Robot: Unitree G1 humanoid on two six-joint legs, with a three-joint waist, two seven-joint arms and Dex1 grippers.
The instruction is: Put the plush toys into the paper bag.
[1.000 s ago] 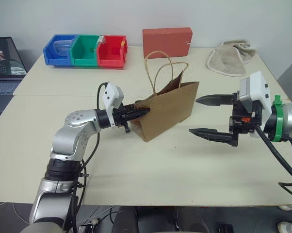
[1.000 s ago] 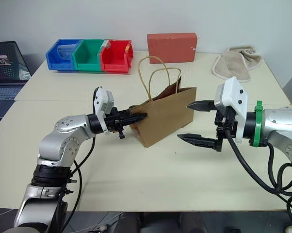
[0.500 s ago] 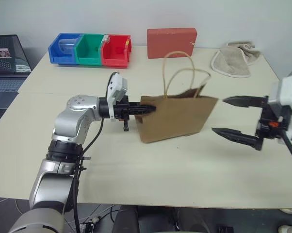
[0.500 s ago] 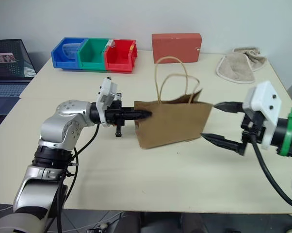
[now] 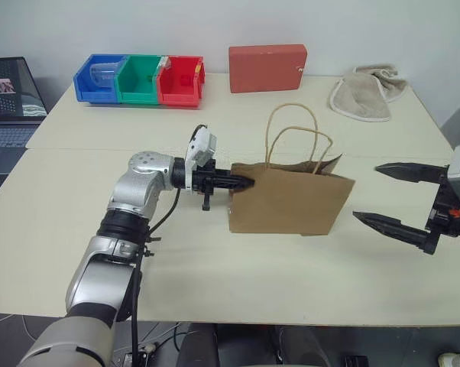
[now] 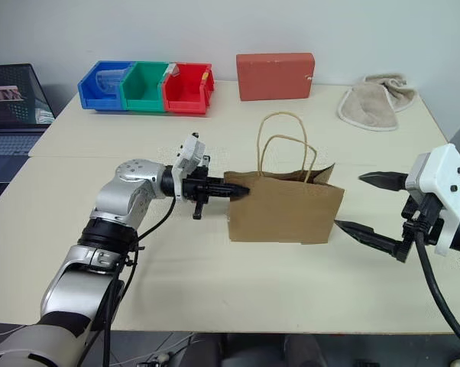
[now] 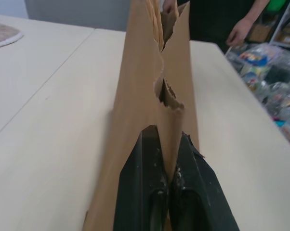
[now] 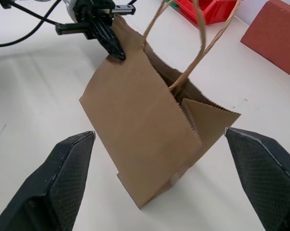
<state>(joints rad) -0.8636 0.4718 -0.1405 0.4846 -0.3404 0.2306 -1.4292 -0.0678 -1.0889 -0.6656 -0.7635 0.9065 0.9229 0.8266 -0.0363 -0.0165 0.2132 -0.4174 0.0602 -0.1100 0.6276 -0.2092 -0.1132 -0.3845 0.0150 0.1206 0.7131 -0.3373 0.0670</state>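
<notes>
Paper bag [image 5: 291, 202] upright — contents hidden, left hand [image 5: 244, 183] pinching its edge.

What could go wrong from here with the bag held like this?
1. The left gripper is shut on only the upper side edge of the paper bag, where the paper looks torn; a further pull might rip it.
2. Pinched at one end, the standing bag could tip or twist.
3. The right gripper hangs open beside the bag's far end; moving in, it might knock the bag or snag the loop handles.

paper bag [image 5: 291, 202] | brown kraft | upright on table | handles raised
</notes>
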